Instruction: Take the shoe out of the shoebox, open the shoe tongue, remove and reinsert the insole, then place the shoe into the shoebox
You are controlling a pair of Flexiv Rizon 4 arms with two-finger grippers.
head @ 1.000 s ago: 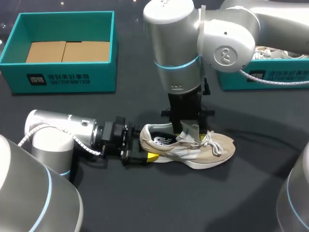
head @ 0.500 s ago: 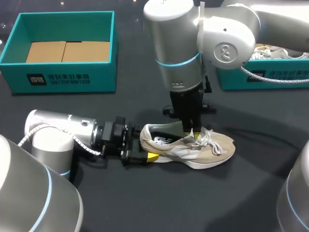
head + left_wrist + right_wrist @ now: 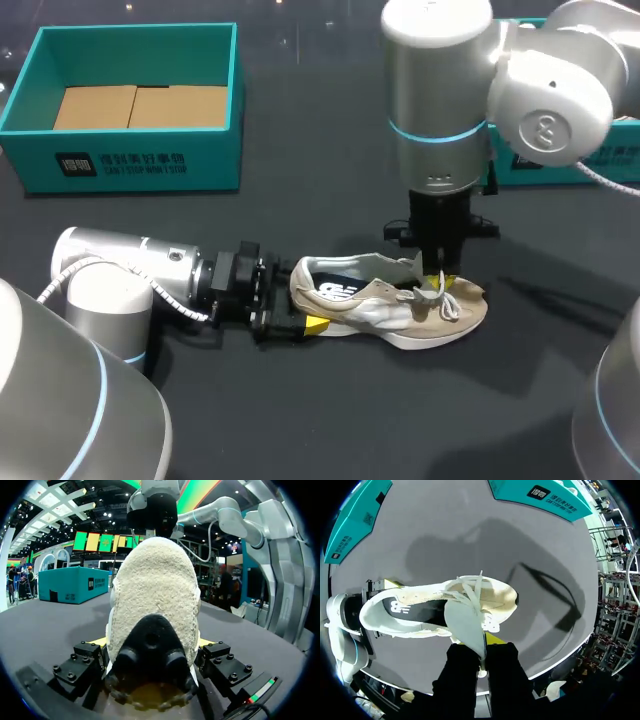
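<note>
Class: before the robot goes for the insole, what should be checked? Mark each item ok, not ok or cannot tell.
1. The shoe lies on the table, outside any box: ok.
2. The left gripper is shut on the heel: ok.
3. The right gripper is shut on the tongue: ok.
4. The tongue is lifted, the insole exposed: ok.
5. A gripper is free for the insole: not ok.
6. The insole is loose: cannot tell.

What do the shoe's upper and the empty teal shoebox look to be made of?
The shoe: beige upper looks like matte suede or fleecy textile, its heel nubbly in the left wrist view; white sole probably foam or rubber. The shoebox: likely cardboard, matte teal printed walls, plain brown flaps inside.
</note>
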